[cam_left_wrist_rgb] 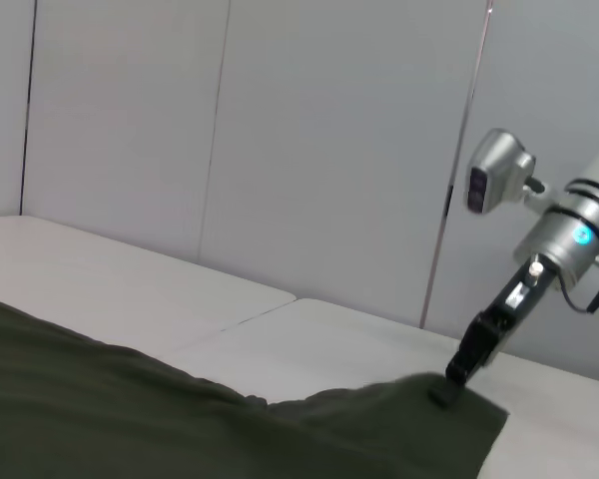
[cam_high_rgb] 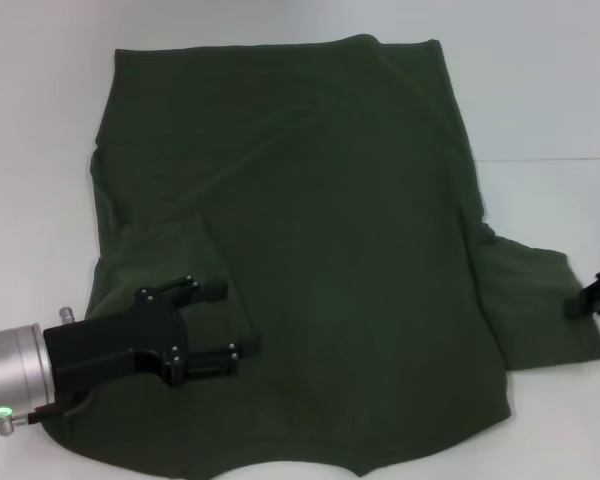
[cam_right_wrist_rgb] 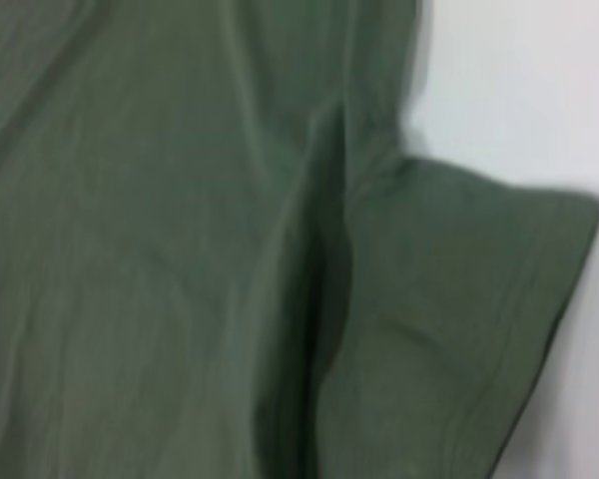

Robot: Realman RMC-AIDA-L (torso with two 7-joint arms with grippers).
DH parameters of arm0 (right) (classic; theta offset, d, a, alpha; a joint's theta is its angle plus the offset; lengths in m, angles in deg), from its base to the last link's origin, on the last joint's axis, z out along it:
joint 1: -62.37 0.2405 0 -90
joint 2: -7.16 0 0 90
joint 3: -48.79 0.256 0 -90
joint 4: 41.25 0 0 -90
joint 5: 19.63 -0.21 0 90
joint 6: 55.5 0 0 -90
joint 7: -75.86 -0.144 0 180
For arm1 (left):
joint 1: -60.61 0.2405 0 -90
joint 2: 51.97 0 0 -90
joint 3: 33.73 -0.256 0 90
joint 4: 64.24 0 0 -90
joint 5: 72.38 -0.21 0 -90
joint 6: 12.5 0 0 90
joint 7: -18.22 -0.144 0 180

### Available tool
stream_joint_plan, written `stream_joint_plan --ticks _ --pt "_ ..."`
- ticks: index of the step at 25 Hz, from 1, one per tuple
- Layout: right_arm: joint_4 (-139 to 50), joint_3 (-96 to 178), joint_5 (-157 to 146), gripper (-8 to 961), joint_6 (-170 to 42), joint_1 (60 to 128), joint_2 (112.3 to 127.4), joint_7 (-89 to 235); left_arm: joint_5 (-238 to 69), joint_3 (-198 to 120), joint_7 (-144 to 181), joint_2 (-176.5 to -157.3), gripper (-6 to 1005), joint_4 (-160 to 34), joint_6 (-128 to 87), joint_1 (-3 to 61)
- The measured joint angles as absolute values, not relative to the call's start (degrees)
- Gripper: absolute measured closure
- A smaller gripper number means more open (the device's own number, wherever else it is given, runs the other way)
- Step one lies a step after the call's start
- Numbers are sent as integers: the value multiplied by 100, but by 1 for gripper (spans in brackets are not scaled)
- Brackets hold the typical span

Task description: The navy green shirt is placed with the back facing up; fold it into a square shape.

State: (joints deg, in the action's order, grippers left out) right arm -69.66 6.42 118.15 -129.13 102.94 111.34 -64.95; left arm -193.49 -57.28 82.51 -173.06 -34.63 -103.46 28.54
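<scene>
Now left pincer (cam_high_rgb: 226, 322) gapes wide over navy green shirt (cam_high_rgb: 330, 230)

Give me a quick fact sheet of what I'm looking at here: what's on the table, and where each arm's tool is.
Item: navy green shirt, spread on a white table
Shirt state: left sleeve folded in over the body; right sleeve out flat
Left tool: open, over the shirt's near left part
Right tool: at the right sleeve's outer edge; grip unclear
Folding: barely begun, not yet square
</scene>
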Motion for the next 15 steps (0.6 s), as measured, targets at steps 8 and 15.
stream_joint_plan --ticks 8,15 --pt "-7627 673 12248 937 -13343 10288 11027 -6211 -19349 -5687 8337 -17299 111 -3456 -10346 2853" --pt "-7923 751 12699 937 -13294 10380 11024 -6019 -19349 -5661 8456 -17283 111 -3432 -10359 2864"
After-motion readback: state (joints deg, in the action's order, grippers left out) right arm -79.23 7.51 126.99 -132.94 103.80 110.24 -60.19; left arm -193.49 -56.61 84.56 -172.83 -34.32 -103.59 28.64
